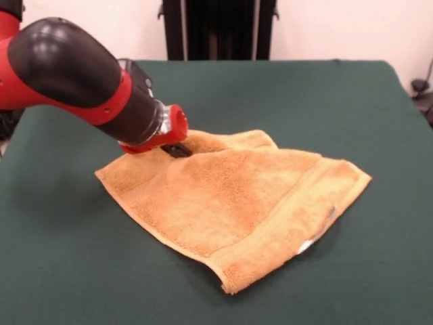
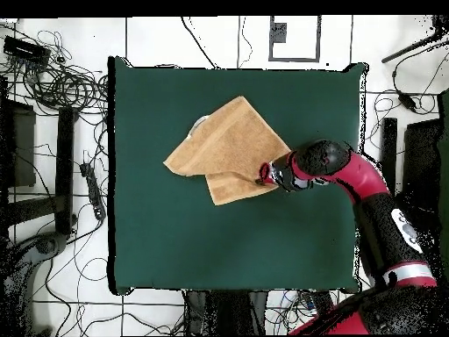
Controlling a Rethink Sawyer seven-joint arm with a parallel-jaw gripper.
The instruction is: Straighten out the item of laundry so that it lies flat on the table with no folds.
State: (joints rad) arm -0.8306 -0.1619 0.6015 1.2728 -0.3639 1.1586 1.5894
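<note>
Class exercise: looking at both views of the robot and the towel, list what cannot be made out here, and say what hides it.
- End effector state: front view, buried in a towel fold; overhead view, too small.
- Lower towel layer: covered by the folded-over top layer, both views.
- White label: any wording too small.
- Table near edge: cut off by the front view's bottom edge.

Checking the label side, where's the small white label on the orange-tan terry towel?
Front view: the small white label sits on the orange-tan terry towel's right hem, near the picture's lower right.
</note>
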